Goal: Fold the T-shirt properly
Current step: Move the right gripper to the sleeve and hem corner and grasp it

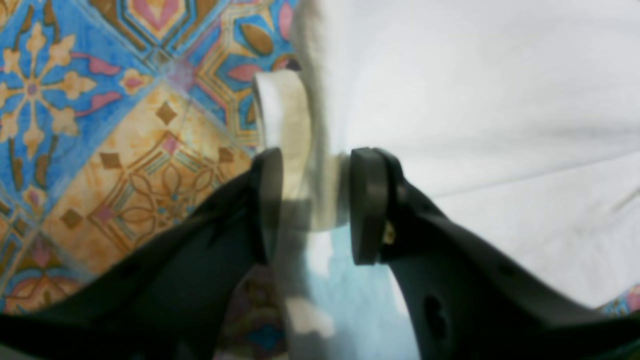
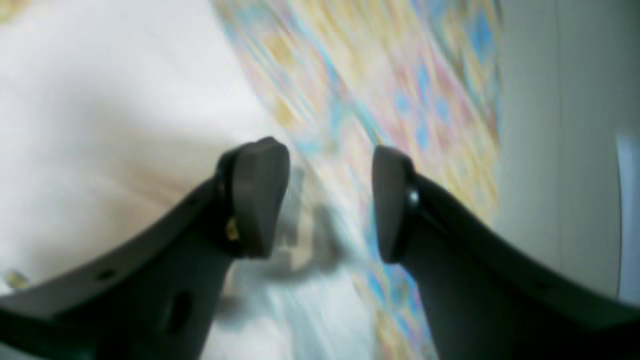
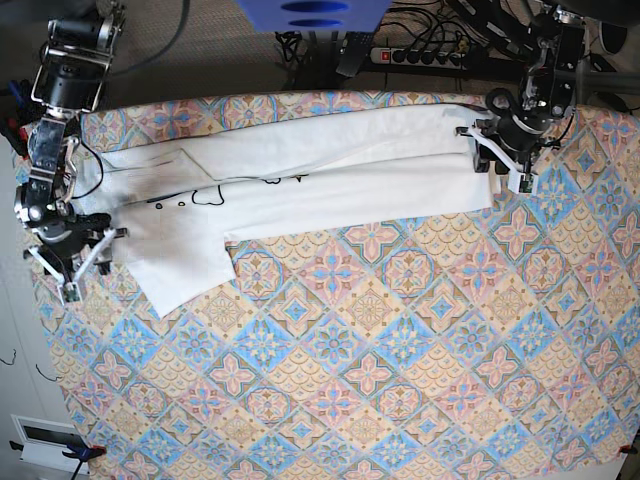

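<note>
- The table (image 3: 420,370) wears a tile-patterned covering, all flowers, stars and diamonds in blue, orange, pink and cream, and it runs under everything here.
- The T-shirt (image 3: 330,205) lies in a long white band across the part of the table towards the top of the base view, stretching from one arm to the other.
- At the robot's right end, a white flap (image 3: 180,270) sticks out from the band towards the bottom of that view, over the bare pattern.
- Thin dark marks show along the band's middle in the base view, and a pale blue patch of cloth shows by the left jaws.
- The left gripper (image 1: 317,205) is down at the other end of the shirt, its jaws spread either side of a raised fold of white cloth.
- The right gripper (image 2: 330,200) has its jaws spread too, above the shirt's edge; that close view is badly blurred, and I can't tell whether they touch the cloth.
- Past the covering, on the robot's right side, there's a pale grey surface (image 3: 20,350).
- Up at the top edge of the base view sits a bright blue piece (image 3: 275,14) with something dark at its middle.
</note>
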